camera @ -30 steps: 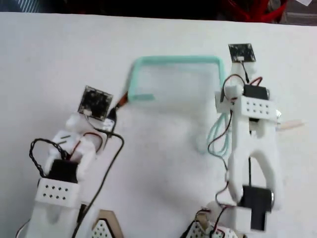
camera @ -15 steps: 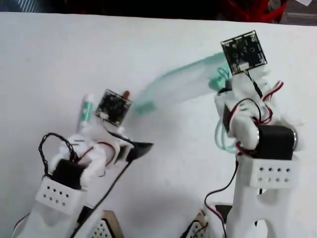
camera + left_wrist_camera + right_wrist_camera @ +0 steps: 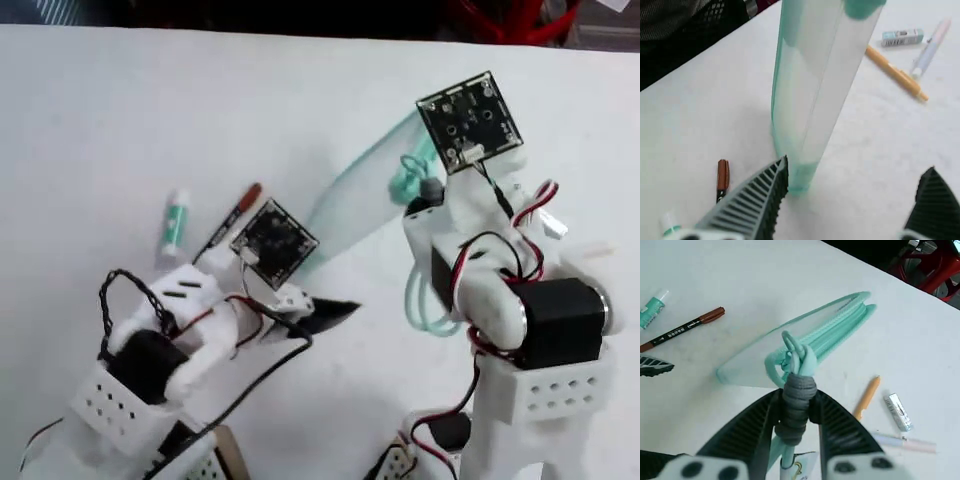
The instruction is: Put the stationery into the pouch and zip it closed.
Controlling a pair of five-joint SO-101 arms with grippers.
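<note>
Teal pouch [image 3: 810, 335] held up on end
Its grey strap [image 3: 796, 401] is clamped by the right gripper [image 3: 799, 412] (the left gripper [image 3: 856, 172] is spread wide beside it).

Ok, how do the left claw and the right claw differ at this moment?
The left claw is open and holds nothing; the right claw is shut on the grey pull tab of the pouch. The left claw sits low by the pouch's bottom corner, which rests on the table; the right claw holds the opposite end up off the table. Both have black fingers and are at the same pouch.
</note>
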